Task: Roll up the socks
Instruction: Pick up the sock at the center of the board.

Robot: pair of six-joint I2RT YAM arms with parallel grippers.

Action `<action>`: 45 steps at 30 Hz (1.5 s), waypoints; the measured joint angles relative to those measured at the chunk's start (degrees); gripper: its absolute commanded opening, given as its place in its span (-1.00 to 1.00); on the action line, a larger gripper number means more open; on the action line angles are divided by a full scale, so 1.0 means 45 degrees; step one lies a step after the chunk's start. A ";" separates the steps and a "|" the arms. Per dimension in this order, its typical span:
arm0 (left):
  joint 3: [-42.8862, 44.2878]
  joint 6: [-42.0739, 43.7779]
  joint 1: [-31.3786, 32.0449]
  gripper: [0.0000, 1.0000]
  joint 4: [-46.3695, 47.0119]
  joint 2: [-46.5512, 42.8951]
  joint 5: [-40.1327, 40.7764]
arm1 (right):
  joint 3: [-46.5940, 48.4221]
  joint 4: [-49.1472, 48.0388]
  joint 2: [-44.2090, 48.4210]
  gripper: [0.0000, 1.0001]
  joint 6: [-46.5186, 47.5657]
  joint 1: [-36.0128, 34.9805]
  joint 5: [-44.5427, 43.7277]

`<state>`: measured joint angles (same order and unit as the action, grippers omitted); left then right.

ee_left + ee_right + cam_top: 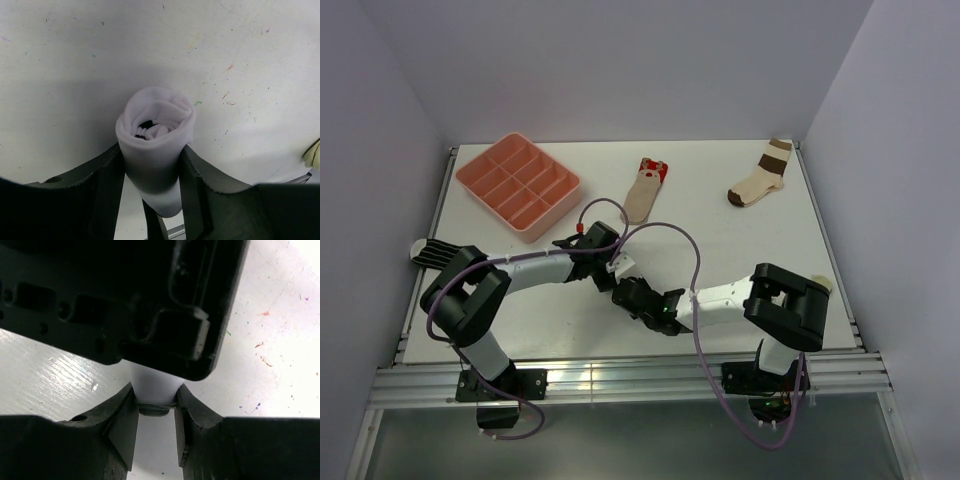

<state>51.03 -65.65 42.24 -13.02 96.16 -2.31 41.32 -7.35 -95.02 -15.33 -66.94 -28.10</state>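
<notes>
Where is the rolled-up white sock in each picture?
Top view: a small bit of the white sock shows mid-table, where the left gripper and right gripper meet.
Left wrist view: in the centre, rolled end-on, pinched between the left gripper's fingers.
Right wrist view: lower middle, between the right gripper's fingers, partly hidden under the left gripper's black body.
Shared landmark: the white table under it.
</notes>
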 measured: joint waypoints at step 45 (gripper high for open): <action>-0.0549 -0.0850 0.0389 -0.99 0.1948 0.0151 0.0214 | -0.3274 -0.4260 0.1836 -0.20 -0.3682 0.3099 0.5785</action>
<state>48.56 -69.47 43.99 -4.25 96.84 -1.34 26.59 -26.52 -86.76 -31.90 -52.99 -2.07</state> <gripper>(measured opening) 0.269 0.360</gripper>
